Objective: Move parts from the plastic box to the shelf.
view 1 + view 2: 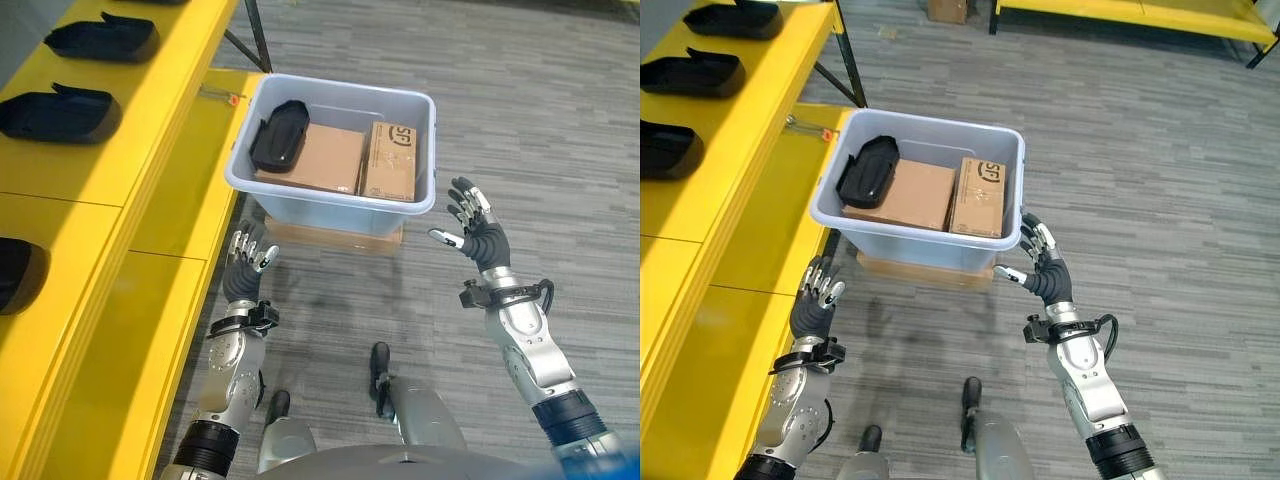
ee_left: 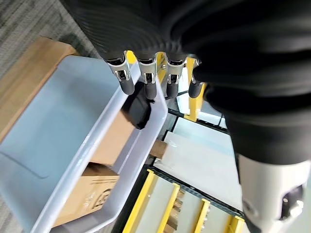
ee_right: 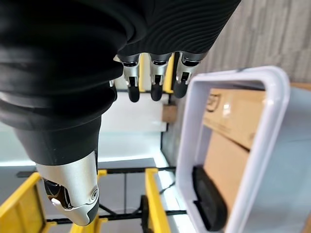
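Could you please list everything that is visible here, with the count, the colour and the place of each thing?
plastic box: one, pale blue-grey, on the floor beside the shelf, resting on a flat cardboard piece.
black part in the box: one, black, leaning in the box corner nearest the shelf.
cardboard boxes: two, brown, side by side inside the plastic box.
flat cardboard piece: one, brown, under the plastic box.
shelf: one, yellow, along the robot's left.
black parts on the shelf: four in view, black, in a row on the upper level.
left hand: open, empty, near the box's near left corner.
right hand: open, empty, right of the box.
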Tool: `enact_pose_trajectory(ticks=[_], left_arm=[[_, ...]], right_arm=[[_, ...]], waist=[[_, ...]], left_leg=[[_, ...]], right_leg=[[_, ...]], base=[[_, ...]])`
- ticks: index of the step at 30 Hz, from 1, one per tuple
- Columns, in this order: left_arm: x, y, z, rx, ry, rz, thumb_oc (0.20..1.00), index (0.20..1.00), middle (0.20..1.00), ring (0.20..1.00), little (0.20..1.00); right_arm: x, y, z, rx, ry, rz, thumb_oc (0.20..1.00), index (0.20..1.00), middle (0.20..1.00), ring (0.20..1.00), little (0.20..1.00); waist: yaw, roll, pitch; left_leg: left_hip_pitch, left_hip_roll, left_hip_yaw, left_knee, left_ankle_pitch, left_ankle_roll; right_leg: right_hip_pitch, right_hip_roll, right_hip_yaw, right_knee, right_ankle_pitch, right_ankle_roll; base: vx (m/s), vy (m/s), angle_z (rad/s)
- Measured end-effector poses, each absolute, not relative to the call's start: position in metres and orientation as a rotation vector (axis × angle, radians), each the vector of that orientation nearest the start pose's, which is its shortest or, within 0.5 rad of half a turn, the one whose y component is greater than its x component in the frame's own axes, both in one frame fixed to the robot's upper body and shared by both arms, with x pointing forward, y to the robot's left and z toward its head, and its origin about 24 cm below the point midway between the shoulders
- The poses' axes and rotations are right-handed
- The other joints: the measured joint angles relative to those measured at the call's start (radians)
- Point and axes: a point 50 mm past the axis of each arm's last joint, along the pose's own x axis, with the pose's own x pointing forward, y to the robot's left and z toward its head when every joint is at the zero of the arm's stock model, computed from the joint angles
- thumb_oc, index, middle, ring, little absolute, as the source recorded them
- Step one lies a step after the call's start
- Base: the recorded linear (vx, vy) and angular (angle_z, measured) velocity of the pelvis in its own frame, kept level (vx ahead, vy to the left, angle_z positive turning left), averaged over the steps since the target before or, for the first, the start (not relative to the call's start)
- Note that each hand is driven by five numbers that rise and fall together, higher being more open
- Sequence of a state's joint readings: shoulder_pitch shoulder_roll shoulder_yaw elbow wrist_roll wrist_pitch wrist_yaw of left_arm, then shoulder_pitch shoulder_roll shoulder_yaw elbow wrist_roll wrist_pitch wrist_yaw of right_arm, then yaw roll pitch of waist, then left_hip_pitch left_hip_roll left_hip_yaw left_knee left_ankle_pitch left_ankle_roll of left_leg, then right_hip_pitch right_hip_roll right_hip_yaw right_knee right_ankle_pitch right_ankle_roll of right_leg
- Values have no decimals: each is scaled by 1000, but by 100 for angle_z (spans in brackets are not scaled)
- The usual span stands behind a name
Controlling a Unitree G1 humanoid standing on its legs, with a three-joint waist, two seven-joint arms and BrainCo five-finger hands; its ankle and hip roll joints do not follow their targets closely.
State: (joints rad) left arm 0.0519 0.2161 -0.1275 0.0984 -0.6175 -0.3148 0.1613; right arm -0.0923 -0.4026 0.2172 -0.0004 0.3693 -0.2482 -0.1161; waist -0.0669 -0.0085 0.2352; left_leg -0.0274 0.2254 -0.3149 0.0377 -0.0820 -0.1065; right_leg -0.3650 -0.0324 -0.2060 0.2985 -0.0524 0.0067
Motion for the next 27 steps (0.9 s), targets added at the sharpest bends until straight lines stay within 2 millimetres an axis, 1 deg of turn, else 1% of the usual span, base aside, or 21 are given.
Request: enact_pose_trajectory(ticks=[3, 5, 6, 7, 8, 9, 11, 12, 13, 14, 16, 17, 18, 19, 20, 21, 23, 24, 25, 26, 27], left_arm=[[240, 194, 34, -382, -97, 184, 1000, 1000, 1000, 1000, 1000], [239, 201, 35, -368, -104, 207, 1000, 1000, 1000, 1000, 1000], [236, 204, 33, -365, -96, 222, 1000, 1000, 1000, 1000, 1000], [240, 200, 43, -372, -131, 198, 1000, 1000, 1000, 1000, 1000], [244, 195, 51, -379, -167, 174, 1000, 1000, 1000, 1000, 1000], [248, 194, 56, -382, -189, 171, 1000, 1000, 1000, 1000, 1000], [248, 195, 48, -363, -146, 173, 1000, 1000, 1000, 1000, 1000], [252, 194, 49, -365, -146, 175, 1000, 1000, 1000, 1000, 1000], [256, 192, 50, -379, -156, 178, 1000, 1000, 1000, 1000, 1000], [260, 192, 52, -374, -160, 176, 1000, 1000, 1000, 1000, 1000], [261, 194, 51, -369, -156, 183, 1000, 1000, 1000, 1000, 1000], [262, 194, 50, -368, -153, 185, 1000, 1000, 1000, 1000, 1000], [264, 194, 50, -365, -150, 188, 1000, 1000, 1000, 1000, 1000], [258, 199, 43, -359, -127, 216, 1000, 1000, 1000, 1000, 1000], [256, 201, 41, -360, -121, 230, 1000, 1000, 1000, 1000, 1000], [250, 201, 35, -372, -101, 251, 1000, 1000, 1000, 1000, 1000], [250, 201, 40, -369, -120, 238, 1000, 1000, 1000, 1000, 1000], [252, 201, 43, -366, -130, 232, 1000, 1000, 1000, 1000, 1000], [252, 202, 43, -360, -130, 231, 1000, 1000, 1000, 1000, 1000], [255, 203, 47, -350, -144, 224, 1000, 1000, 1000, 1000, 1000], [256, 206, 49, -340, -149, 226, 1000, 1000, 1000, 1000, 1000]], right_arm=[[264, -174, 80, 0, -235, 104, 1000, 1000, 1000, 1000, 1000], [264, -172, 77, 4, -223, 109, 1000, 1000, 1000, 1000, 1000], [263, -170, 76, 3, -218, 120, 1000, 1000, 1000, 1000, 1000], [263, -172, 76, -9, -219, 124, 1000, 1000, 1000, 1000, 1000], [262, -174, 76, -9, -219, 112, 1000, 1000, 1000, 1000, 1000], [264, -172, 77, -6, -225, 118, 1000, 1000, 1000, 1000, 1000], [267, -154, 86, 40, -272, 162, 1000, 1000, 1000, 1000, 1000], [270, -148, 89, 52, -284, 170, 1000, 1000, 1000, 1000, 1000], [272, -149, 91, 36, -290, 170, 1000, 1000, 1000, 1000, 1000], [273, -152, 90, 28, -288, 144, 1000, 1000, 1000, 1000, 1000], [271, -155, 85, 28, -274, 106, 1000, 1000, 1000, 1000, 1000], [268, -158, 79, 19, -253, 82, 1000, 1000, 1000, 1000, 1000], [265, -159, 75, 12, -236, 71, 1000, 1000, 1000, 1000, 1000], [264, -158, 73, 19, -227, 72, 1000, 1000, 1000, 1000, 1000], [262, -158, 71, 26, -222, 69, 1000, 1000, 1000, 1000, 1000], [260, -160, 70, 19, -216, 65, 1000, 1000, 1000, 1000, 1000], [259, -165, 72, 8, -223, 58, 1000, 1000, 1000, 1000, 1000], [259, -167, 72, 7, -223, 54, 1000, 1000, 1000, 1000, 1000], [259, -168, 73, 7, -227, 53, 1000, 1000, 1000, 1000, 1000], [259, -165, 72, 19, -223, 56, 1000, 1000, 1000, 1000, 1000], [260, -160, 73, 27, -230, 76, 1000, 1000, 1000, 1000, 1000]], waist=[[3, -9, 5], [31, -39, 21], [57, -55, 31], [67, -86, 53], [89, -122, 75], [118, -140, 98], [107, -135, 110], [101, -124, 127], [106, -115, 133], [106, -106, 154], [106, -94, 157], [105, -91, 160], [102, -80, 164], [130, -80, 165], [132, -69, 160], [117, -29, 142], [103, -8, 134], [98, -8, 133], [93, -7, 132], [89, -27, 135], [99, -44, 137]], left_leg=[[-26, 13, 6, -1, -10, -14], [-64, 3, 20, 93, -9, -13], [-118, -18, 22, 218, -5, -11], [-295, -77, 7, 545, 50, -27], [-454, -162, -30, 810, 217, 24], [-569, -215, -39, 925, 184, 43], [-647, -218, 15, 767, 147, 42], [-645, -173, 44, 541, 148, 35], [-602, -103, 34, 316, 169, 4], [-578, -28, 32, 186, 184, -3], [-535, 96, 100, -20, 195, 14], [-512, 123, 153, -63, 195, 12], [-480, 137, 192, -69, 191, 16], [-411, 132, 169, -47, 197, 10], [-343, 119, 145, -48, 199, 3], [-285, 121, 144, -45, 203, -6], [-213, 98, 177, -52, 205, -9], [-188, 86, 203, -46, 214, -1], [-160, 73, 234, -42, 220, -20], [-164, 36, 251, -27, 211, -64], [-169, -1, 259, -4, 194, -56]], right_leg=[[-66, 12, 3, 67, -47, -13], [-68, 36, 21, 54, -53, -22], [-53, 49, 24, 32, -53, -30], [-42, 62, 49, 9, -54, -113], [-38, 56, 76, -2, -7, -178], [-31, 49, 60, -6, 7, -161], [-9, 50, -2, -38, 1, -133], [-29, 61, -1, 22, -29, -87], [-50, 29, 45, 201, -108, -92], [-26, 49, 52, 214, -161, -130], [-11, 74, 60, 193, -157, -107], [8, 79, 64, 165, -151, -94], [40, 92, 73, 117, -119, -56], [77, 84, 92, 73, -98, -40], [103, 90, 113, 44, -90, -53], [129, 101, 111, 15, -81, -52], [129, 87, 117, 7, -79, -50], [129, 73, 120, 3, -76, -39], [129, 59, 127, -2, -75, -19], [123, 18, 144, -3, -67, 5], [126, -26, 163, -3, -71, 30]], base=[[104, -132, -4], [-7, -291, -29], [-94, -296, -19], [-64, -152, 7], [-6, -65, -1], [79, -12, -14], [165, 54, -30], [183, 152, -39], [191, 249, -32], [191, 277, -49], [227, 397, -26], [183, 389, 3], [147, 382, -19], [80, 241, -44], [128, 334, -49], [129, 318, -24], [105, 292, 1], [67, 311, 1], [37, 204, -3], [42, 228, -15], [54, 211, -10]])
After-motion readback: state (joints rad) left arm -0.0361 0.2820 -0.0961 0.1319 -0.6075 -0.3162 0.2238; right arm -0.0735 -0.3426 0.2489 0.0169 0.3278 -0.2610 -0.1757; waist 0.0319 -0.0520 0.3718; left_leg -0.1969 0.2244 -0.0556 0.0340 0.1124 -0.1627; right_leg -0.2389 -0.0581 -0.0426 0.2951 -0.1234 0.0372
